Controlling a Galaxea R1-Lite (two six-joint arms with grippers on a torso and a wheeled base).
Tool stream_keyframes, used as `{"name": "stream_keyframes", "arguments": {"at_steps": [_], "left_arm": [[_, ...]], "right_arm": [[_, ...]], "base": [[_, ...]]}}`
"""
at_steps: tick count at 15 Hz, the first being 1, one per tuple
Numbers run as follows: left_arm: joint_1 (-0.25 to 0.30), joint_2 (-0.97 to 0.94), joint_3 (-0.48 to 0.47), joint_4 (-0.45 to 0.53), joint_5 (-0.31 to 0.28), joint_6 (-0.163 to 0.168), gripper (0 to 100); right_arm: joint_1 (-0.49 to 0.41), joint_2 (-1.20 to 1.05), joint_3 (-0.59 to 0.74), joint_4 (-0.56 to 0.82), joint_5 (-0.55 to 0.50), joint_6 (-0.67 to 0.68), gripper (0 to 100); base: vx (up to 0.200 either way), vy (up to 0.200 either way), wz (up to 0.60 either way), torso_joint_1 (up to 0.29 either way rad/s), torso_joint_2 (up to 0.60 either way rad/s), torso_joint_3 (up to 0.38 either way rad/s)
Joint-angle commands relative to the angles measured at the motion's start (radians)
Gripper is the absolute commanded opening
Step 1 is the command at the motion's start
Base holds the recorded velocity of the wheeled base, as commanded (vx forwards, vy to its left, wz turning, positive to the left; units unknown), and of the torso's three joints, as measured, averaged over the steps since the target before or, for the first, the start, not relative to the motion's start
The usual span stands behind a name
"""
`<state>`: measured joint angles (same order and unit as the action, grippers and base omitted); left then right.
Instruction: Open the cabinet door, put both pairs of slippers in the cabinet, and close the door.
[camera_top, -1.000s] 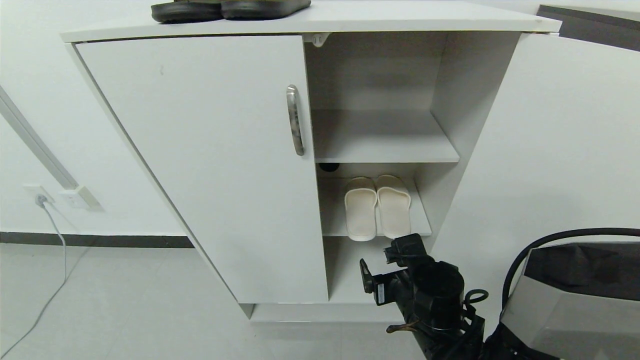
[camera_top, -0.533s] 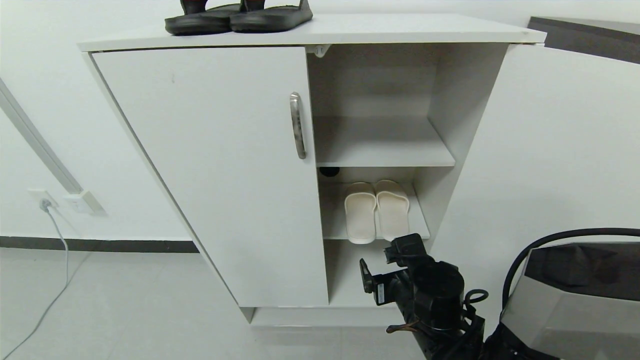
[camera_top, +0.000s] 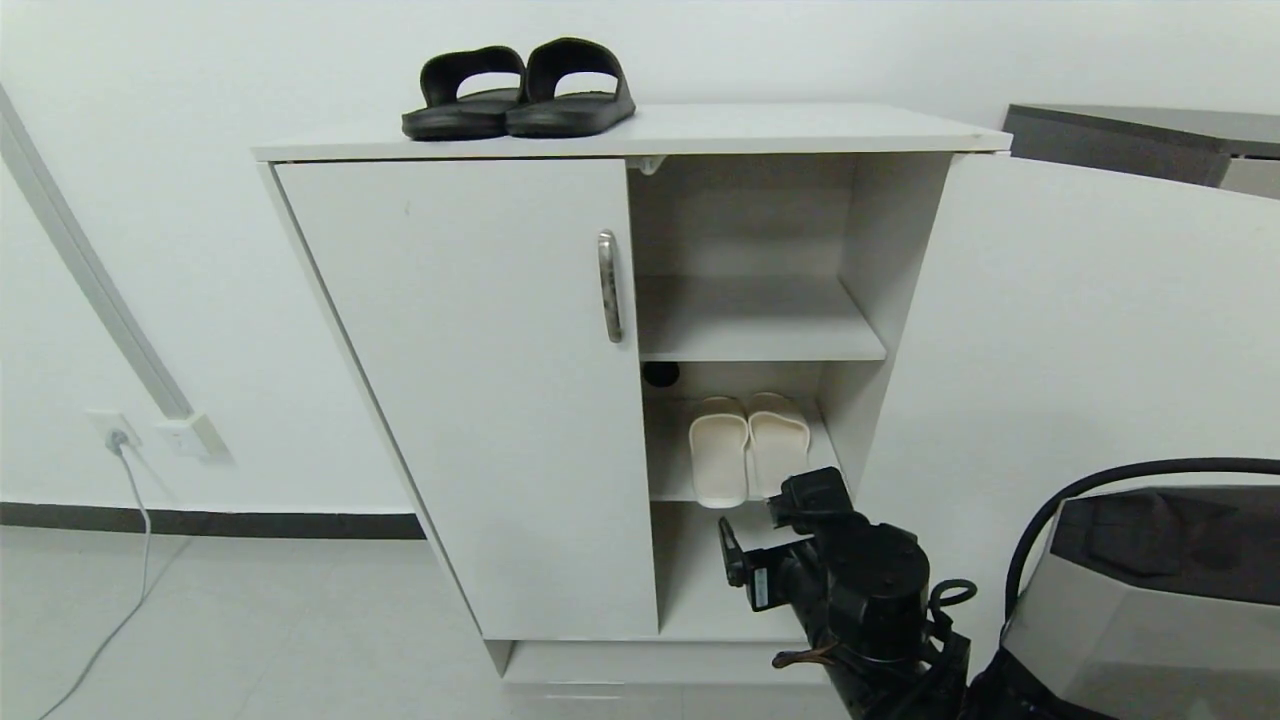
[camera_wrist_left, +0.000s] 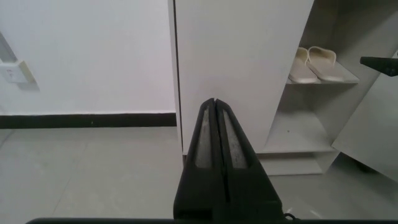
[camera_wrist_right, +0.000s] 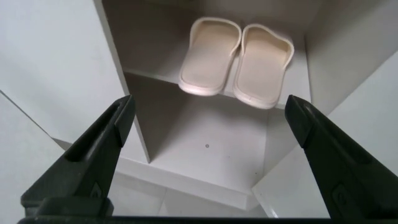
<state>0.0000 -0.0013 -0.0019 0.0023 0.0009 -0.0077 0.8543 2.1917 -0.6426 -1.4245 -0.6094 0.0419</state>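
So far the right door (camera_top: 1080, 330) of the white wooden cabinet (camera_top: 800, 125) stands open, cream foam slippers (camera_top: 748, 447) lie on its middle shelf (camera_top: 668, 462), black rubber slippers (camera_top: 520, 95) sit on its top, right tool (camera_top: 762, 522) spread before it, left tool (camera_wrist_left: 214, 124) pressed together; stowing those and closing remain.

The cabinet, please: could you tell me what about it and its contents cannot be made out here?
- Head view: the shut left door hides the cabinet's left half.
- Head view: the dark round thing under the upper shelf sits partly behind that door's edge, too small to identify.
- Head view: the open right door is cut off by the right edge.
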Motion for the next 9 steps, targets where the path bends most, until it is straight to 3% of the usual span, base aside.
{"name": "stream_keyframes", "arguments": {"at_steps": [1,9], "left_arm": [[-0.002,0.001,0.0,0.001,0.001,0.0,0],[0.0,0.001,0.0,0.001,-0.001,0.0,0]], "right_arm": [[-0.001,0.002,0.0,0.001,0.0,0.001,100],[-0.006,0.005,0.004,-0.013,0.0,0.001,100]], "base": [[0.0,0.0,0.0,0.0,0.0,0.0],[0.0,0.0,0.0,0.002,0.0,0.014]]}}
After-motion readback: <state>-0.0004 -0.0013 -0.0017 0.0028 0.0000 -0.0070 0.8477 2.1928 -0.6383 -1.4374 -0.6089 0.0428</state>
